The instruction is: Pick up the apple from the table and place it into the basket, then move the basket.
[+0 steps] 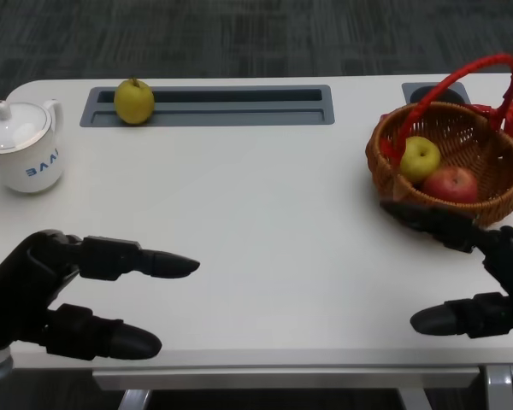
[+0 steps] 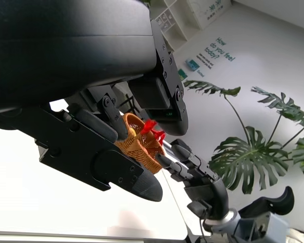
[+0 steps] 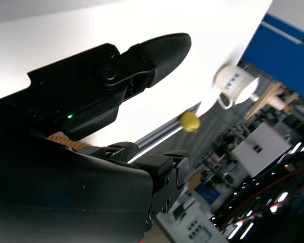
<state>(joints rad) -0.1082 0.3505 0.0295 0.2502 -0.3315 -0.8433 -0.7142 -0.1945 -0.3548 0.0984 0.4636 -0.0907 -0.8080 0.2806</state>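
Red apple [image 1: 450, 183] lies in the wicker basket [image 1: 496, 205] beside a yellow-green fruit [image 1: 420, 157], just beyond the right hand [image 1: 479, 278], whose empty, spread fingers seem poised to move the basket. Left hand [image 1: 64, 295] hovers likewise empty, fingers apart.

Head view downward over table [image 1: 265, 239], wrist views close behind hands

Basket [image 1: 487, 205] orange-brown weave, red handle [image 1: 462, 81]. Apples: red [image 1: 450, 184], yellow-green [image 1: 420, 157]. Mug [image 1: 23, 145] white, blue lettering. Table [image 1: 265, 231] cream.
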